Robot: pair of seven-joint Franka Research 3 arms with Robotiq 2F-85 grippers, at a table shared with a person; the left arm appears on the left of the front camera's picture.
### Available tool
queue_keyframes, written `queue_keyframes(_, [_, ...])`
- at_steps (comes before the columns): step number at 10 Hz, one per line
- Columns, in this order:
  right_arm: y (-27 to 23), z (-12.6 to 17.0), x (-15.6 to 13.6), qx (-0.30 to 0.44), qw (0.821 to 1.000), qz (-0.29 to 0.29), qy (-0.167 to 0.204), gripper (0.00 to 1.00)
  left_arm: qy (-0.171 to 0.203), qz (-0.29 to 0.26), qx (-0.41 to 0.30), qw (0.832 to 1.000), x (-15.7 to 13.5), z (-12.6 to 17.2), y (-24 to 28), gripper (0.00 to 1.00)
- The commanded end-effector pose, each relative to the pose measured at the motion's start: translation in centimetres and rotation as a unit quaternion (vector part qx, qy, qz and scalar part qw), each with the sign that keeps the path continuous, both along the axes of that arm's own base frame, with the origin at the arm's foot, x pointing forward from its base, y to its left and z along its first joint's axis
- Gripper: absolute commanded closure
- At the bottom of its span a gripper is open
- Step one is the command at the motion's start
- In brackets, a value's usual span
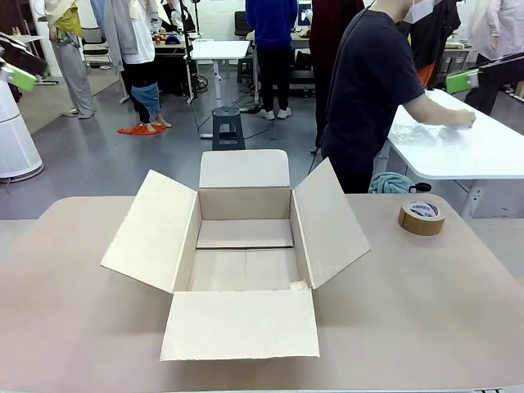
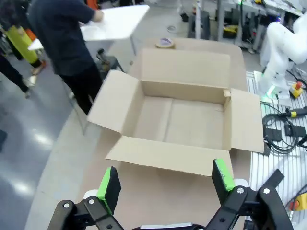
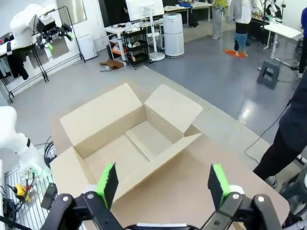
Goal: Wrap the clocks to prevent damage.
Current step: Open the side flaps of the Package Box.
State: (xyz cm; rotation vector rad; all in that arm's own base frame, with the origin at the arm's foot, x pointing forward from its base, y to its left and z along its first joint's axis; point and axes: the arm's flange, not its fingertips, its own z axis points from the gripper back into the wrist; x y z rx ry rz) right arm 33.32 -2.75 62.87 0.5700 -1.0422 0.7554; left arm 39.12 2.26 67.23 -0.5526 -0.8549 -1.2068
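The left gripper hangs with its green pads spread wide, and the right gripper is spread the same way. Mid-table stands a cardboard box, all four flaps folded out, its bare floor showing. A roll of brown tape lies at its far right. Beyond, a person leans over a white table.

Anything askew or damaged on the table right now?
Nothing stands out. The box sits square with all four flaps open and untorn, and the tape roll lies flat, apart from it.
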Motion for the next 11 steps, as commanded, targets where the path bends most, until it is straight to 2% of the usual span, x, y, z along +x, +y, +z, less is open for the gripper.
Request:
queue_keyframes(1, [-0.4,0.5,-1.3,-0.026,1.000,-0.003,-0.007,0.00,-0.050,0.027,-0.015,0.998,-1.7,-0.4,0.7,0.00])
queue_keyframes(3, [-0.4,0.5,-1.2,-0.036,0.999,-0.015,0.006,0.00,-0.055,0.077,-0.021,0.995,-1.2,-0.5,1.6,0.00])
queue_keyframes(5, [-0.1,0.5,-1.4,-0.044,0.999,-0.011,0.012,0.00,-0.047,0.101,-0.025,0.993,-1.4,-1.3,2.2,0.00])
queue_keyframes(6, [0.2,0.4,-1.2,-0.057,0.998,0.007,0.021,0.00,-0.040,0.100,-0.028,0.994,-1.1,-1.4,2.2,0.00])
queue_keyframes(7, [-0.4,0.6,-1.4,-0.033,0.999,-0.012,0.001,0.00,-0.044,0.087,-0.016,0.995,-1.1,-0.5,3.0,0.00])
queue_keyframes(10, [-0.4,0.6,-1.4,-0.033,0.999,-0.012,0.001,0.00,-0.044,0.087,-0.016,0.995,-1.1,-0.5,3.0,0.00])
queue_keyframes(11, [-0.3,0.7,-1.5,-0.038,0.999,-0.012,0.006,0.00,-0.043,0.091,-0.017,0.995,-0.9,-0.8,2.9,0.05])
